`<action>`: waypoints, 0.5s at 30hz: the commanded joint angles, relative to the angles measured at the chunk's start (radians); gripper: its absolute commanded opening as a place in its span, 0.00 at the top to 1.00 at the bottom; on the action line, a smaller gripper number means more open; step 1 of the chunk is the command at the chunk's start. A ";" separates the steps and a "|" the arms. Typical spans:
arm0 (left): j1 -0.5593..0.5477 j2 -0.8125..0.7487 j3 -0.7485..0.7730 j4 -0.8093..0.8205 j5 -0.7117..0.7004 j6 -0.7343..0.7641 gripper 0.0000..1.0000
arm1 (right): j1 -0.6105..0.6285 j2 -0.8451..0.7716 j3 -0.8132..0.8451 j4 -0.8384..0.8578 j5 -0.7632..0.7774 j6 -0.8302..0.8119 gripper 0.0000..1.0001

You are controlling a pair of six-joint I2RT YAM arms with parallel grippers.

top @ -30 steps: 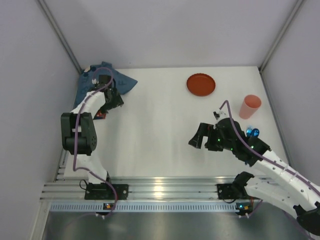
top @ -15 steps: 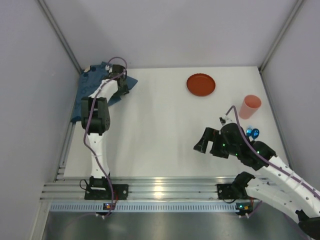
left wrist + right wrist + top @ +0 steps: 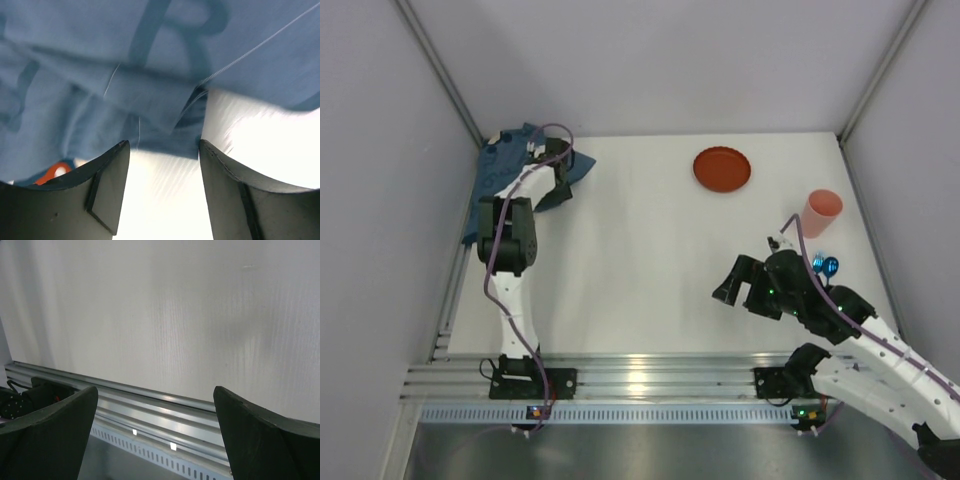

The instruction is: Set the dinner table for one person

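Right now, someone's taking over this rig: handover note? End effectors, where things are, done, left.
Left end effector: open, at the far-left corner, tips at the edge of the crumpled blue cloth mat, nothing gripped.
Right end effector: open wide, empty, over the near-right part of the dinner table.
Red plate: far centre-right. Pink cup: upright near the right edge. Small shiny blue item: just nearer than the cup, beside the right arm. Something orange peeks from under the mat.
Done: nothing laid out yet.
Left: probably spread the mat, then place plate, cup and the rest.
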 commanded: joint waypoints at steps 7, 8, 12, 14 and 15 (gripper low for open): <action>0.033 0.000 -0.136 -0.055 0.022 0.027 0.51 | -0.008 -0.031 0.006 -0.055 0.040 0.011 0.00; 0.040 0.012 -0.125 -0.052 0.031 0.033 0.54 | -0.008 -0.032 0.006 -0.060 0.038 0.012 0.00; 0.075 0.096 -0.035 -0.072 0.103 0.044 0.64 | -0.008 -0.046 0.002 -0.086 0.026 0.012 0.00; 0.122 0.122 0.007 -0.064 0.129 0.047 0.69 | -0.008 -0.054 0.002 -0.101 0.019 0.012 0.00; 0.129 0.135 0.037 -0.061 0.138 0.050 0.72 | -0.008 -0.058 0.002 -0.117 0.017 0.014 0.00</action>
